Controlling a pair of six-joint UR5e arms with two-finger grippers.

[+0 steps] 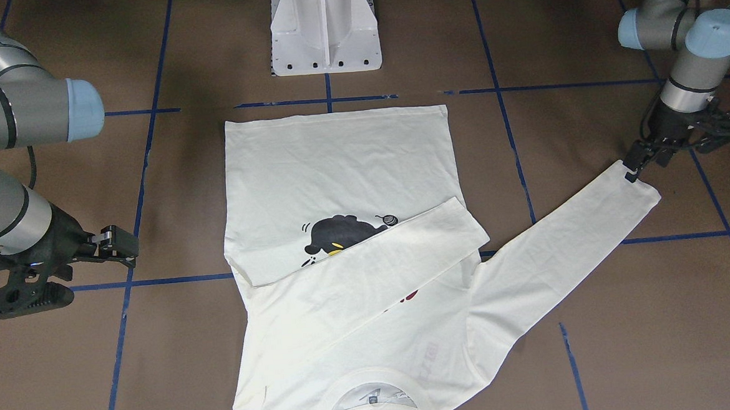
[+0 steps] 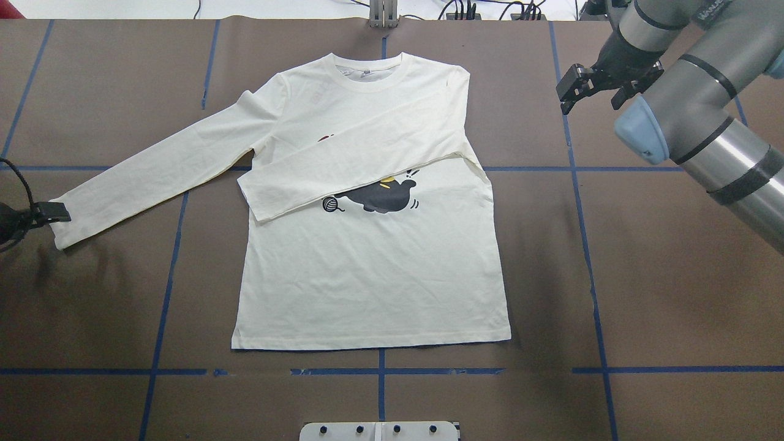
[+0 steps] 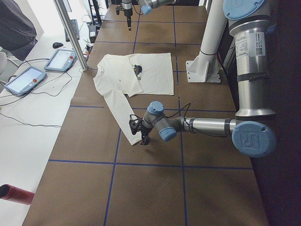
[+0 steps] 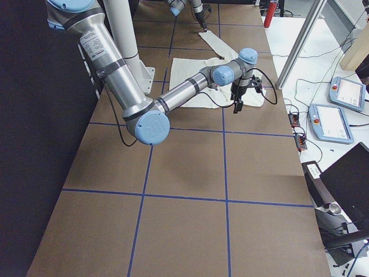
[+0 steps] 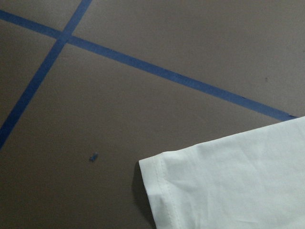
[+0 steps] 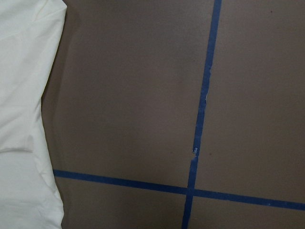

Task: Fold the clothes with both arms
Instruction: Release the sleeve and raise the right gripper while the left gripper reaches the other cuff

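The cream-white long-sleeve shirt (image 2: 367,257) lies flat and face up, collar (image 2: 369,66) far from the robot. One sleeve (image 2: 355,165) is folded across the chest and covers part of the black cat print (image 2: 383,195). The other sleeve (image 2: 153,168) stretches out toward my left arm. My left gripper (image 1: 649,162) stands open at that sleeve's cuff (image 5: 224,181), one fingertip (image 2: 58,212) touching its edge; the cuff lies flat on the table. My right gripper (image 2: 593,98) hangs open with nothing in it, apart from the shirt, beside its shoulder edge (image 6: 24,119).
The brown table carries a grid of blue tape lines (image 2: 380,371). The white fixed pedestal (image 1: 324,29) stands behind the hem. A metal post (image 3: 70,33), tablets (image 3: 61,59) and cables sit on the white side surface.
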